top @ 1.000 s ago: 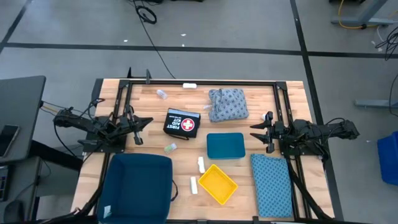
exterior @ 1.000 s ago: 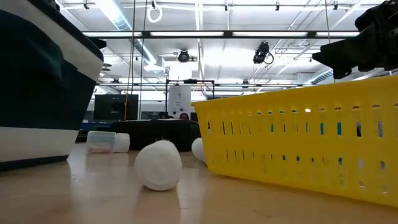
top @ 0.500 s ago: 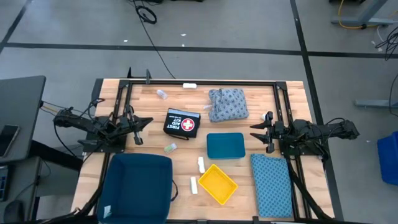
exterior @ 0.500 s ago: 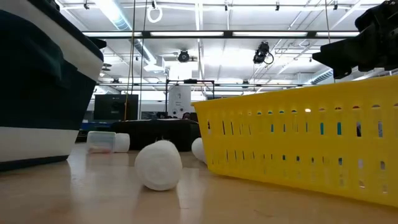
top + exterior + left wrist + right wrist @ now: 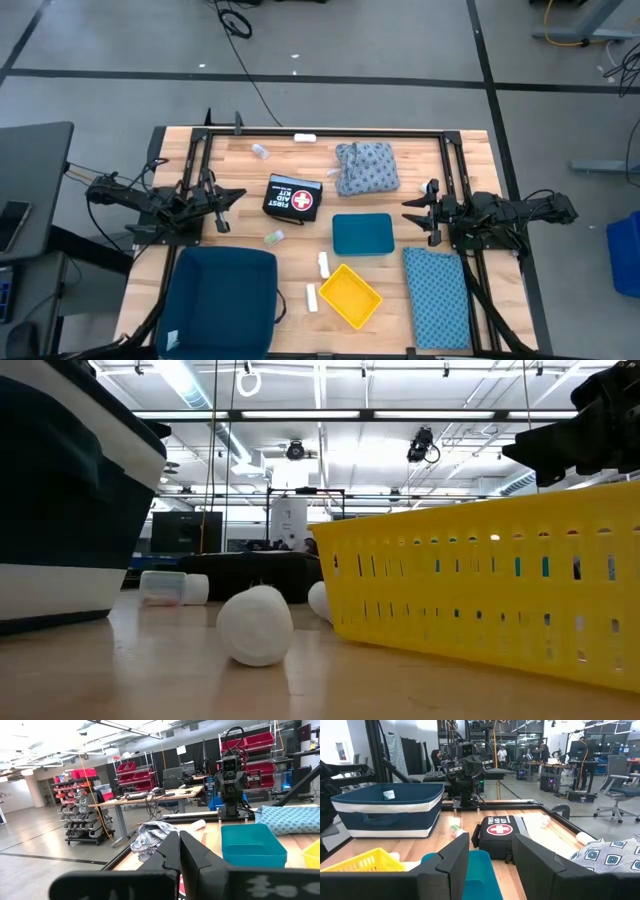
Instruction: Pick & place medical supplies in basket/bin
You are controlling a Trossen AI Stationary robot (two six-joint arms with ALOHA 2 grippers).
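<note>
Nothing is moving since before; I'm idling left fingers [image 5: 222, 210] clenched, right fingers [image 5: 418, 213] released, planning a square approach to the clear vial [image 5: 273, 238].

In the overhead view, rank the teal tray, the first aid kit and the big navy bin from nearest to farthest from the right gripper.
From the right gripper, which is open at the table's right side:
1. Teal tray, just beside it toward the table's middle.
2. First aid kit, past the middle.
3. Navy bin, at the near left corner.
</note>
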